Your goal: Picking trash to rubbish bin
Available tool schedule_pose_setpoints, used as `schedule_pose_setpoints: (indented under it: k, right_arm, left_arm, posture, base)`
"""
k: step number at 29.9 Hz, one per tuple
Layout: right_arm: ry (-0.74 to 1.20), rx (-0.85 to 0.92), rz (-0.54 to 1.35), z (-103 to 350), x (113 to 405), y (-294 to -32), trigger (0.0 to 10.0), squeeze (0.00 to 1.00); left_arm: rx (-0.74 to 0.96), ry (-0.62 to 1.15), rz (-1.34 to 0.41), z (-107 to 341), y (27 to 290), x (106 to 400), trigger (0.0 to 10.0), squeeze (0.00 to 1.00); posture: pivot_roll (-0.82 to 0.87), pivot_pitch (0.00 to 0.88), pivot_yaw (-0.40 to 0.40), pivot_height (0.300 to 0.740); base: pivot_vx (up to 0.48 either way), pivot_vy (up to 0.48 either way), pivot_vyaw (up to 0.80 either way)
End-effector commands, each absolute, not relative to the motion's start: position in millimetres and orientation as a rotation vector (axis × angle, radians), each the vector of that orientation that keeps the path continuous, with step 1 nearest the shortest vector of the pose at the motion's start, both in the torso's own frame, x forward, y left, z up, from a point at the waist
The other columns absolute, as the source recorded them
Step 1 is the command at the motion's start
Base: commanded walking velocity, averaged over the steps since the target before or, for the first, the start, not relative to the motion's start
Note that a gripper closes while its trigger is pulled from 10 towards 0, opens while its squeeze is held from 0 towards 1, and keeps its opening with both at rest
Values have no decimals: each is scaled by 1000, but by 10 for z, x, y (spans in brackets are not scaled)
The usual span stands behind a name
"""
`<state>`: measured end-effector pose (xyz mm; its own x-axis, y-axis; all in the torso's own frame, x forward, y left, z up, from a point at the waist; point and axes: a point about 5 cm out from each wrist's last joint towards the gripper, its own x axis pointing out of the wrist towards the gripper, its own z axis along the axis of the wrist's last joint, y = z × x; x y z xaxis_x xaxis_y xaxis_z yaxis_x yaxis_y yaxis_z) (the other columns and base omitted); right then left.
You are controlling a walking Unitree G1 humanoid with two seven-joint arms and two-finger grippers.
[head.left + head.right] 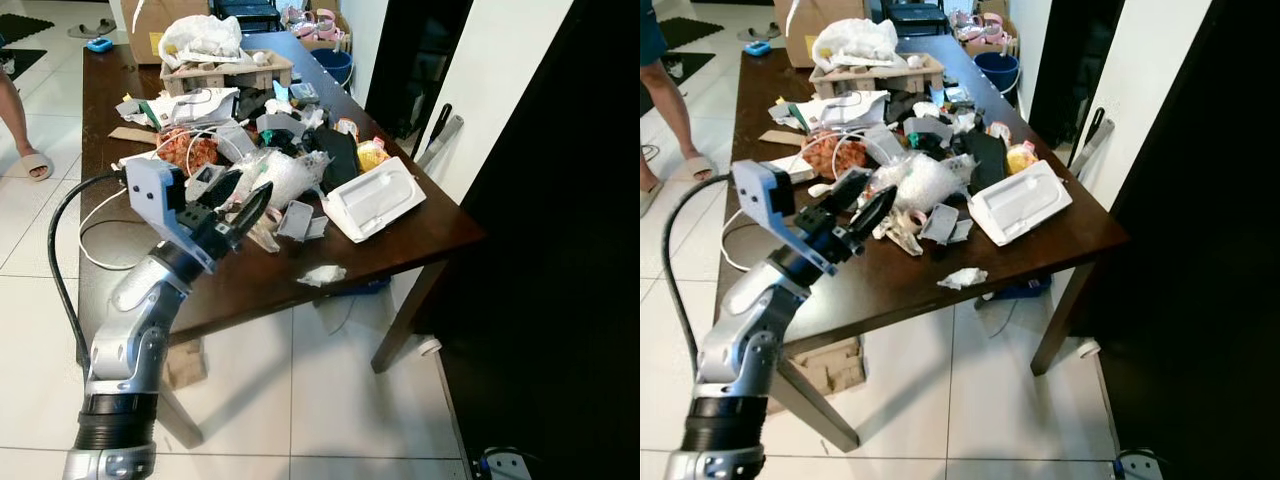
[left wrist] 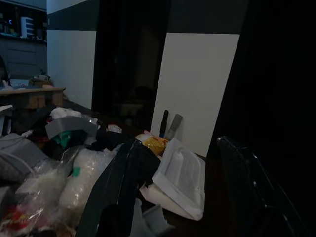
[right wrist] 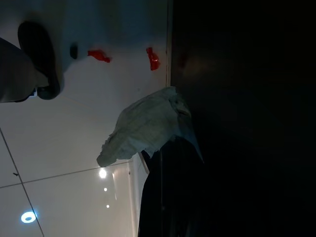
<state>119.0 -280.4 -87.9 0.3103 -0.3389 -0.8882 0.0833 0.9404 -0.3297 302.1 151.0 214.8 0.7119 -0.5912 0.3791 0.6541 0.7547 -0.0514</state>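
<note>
Nearest you: the left gripper point(image 1: 243, 208), two long black fingers spread wide, nothing between them, held over the near part of the dark wooden table point(image 1: 420, 235). Just beyond the fingertips lie a clear bubble-wrap bundle point(image 1: 285, 178) and small grey plastic scraps point(image 1: 297, 221). Further out sits a white moulded plastic tray point(image 1: 373, 200); a crumpled white tissue point(image 1: 322, 275) lies near the table's front edge.

Right gripper point(image 3: 165, 163): hanging low in the dark, pinching a crumpled pale paper wad point(image 3: 145, 126). No bin located yet.

Risks, as you'd judge them:
- Clutter is packed tight; closing on the bundle may drag neighbours off the edge.
- White cable point(image 1: 95, 225) loops beside your arm; snag likely if you swing wide.
</note>
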Motion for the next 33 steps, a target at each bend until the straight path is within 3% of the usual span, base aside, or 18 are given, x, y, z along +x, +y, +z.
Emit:
schedule_pose_setpoints:
  k: [1,19,33]
  right_arm:
    - [1262,-243,-272,-914,1092,-2788,10000,0]
    - [1272,-240,-264,-941,1048,-2747,10000,0]
    - [1275,-243,-269,-940,1036,-2759,10000,0]
  left_arm:
    - [-191,-327,-687,2059,1521,3024,10000,0]
    - [-193,-308,-628,2052,1632,3097,10000,0]
    - [-214,-106,-447,1769,1703,3241,10000,0]
  posture:
    - [64,94,-37,740]
    - [59,108,-26,740]
    - [63,106,-20,740]
  base:
    - [480,0,0]
    - [455,0,0]
    - [0,0,0]
